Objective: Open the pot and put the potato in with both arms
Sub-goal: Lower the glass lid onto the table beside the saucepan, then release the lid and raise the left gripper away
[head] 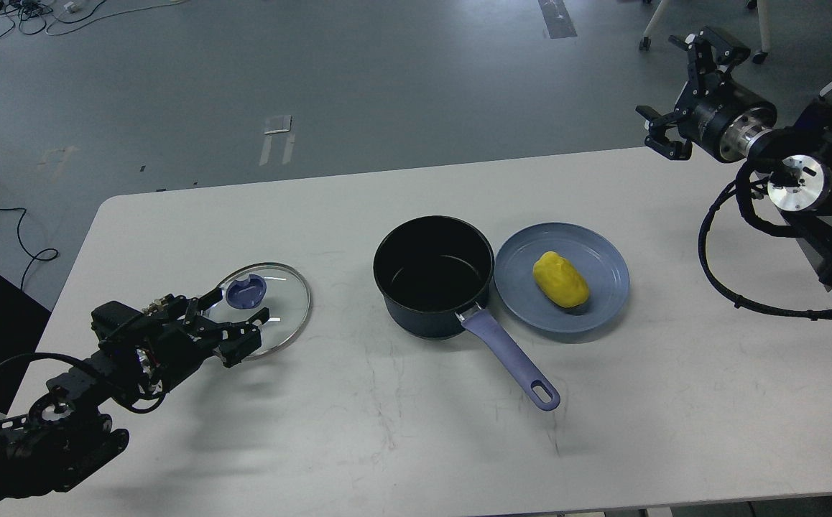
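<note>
The dark pot (433, 278) stands open and empty at the table's middle, its purple handle (508, 354) pointing to the front right. The yellow potato (560, 279) lies on a blue plate (607, 257) just right of the pot. The glass lid (285, 305) with its purple knob (246, 291) lies flat on the table at the left. My left gripper (233, 320) is open just in front of the knob, its fingers over the lid's near edge. My right gripper (677, 87) is open and empty, high beyond the table's far right edge.
The white table (401, 431) ends close behind my right gripper. The grey floor behind it holds cables at the far left and chair legs at the top right. A black box stands at the left edge.
</note>
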{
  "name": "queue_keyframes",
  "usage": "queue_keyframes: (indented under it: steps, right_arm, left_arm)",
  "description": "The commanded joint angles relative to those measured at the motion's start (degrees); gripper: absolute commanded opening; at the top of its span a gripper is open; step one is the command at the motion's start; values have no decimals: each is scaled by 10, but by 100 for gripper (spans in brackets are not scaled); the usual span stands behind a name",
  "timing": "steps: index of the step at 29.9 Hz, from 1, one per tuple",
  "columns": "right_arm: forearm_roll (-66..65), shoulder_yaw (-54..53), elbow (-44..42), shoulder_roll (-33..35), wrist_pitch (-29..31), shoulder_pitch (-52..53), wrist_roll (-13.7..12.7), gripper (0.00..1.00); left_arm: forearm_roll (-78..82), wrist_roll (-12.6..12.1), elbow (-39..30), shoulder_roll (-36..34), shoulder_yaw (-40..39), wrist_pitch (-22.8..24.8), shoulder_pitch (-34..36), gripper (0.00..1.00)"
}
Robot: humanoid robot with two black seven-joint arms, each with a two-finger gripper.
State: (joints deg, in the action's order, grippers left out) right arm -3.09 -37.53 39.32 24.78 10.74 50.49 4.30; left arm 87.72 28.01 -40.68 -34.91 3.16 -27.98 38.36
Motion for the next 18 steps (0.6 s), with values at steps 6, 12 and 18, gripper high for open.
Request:
queue_keyframes:
  steps: [6,12,18]
  right_arm:
    - [0,-1,4,6,0,7,0,100]
    - [-1,0,22,17,1,7,1,100]
    - [-9,33,81,46,0,11,1,100]
  left_arm:
    - [-49,0,-1,-42,-6,0,38,98]
    - [-134,0,-27,-81,-11,0,141,98]
    - [-386,0,-81,-101,-75,88,233,98]
